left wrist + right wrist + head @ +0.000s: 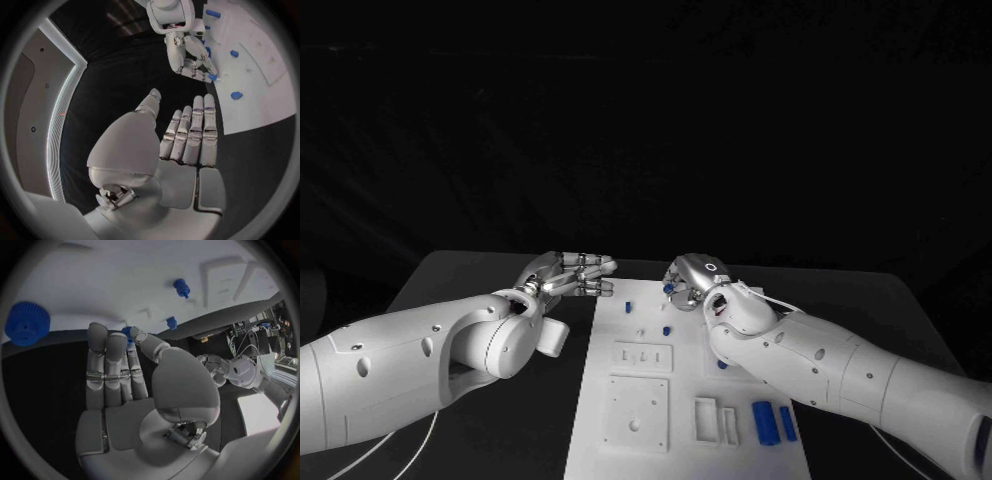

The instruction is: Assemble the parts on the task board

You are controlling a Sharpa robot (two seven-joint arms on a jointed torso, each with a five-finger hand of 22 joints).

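The head view is dim: everything beyond the far edge of the grey-black worktop (pixel 473 275) sinks into near black. The long white task board (pixel 678 400) is the brightest surface and shows almost no shadows. Both white arms beside the board catch soft, even light without hard glare. In the left wrist view, a thin pale strip of light glows well apart from the board. Both wrist views bend straight board edges into curves, and their circular rims fade into a blurred dark frame.
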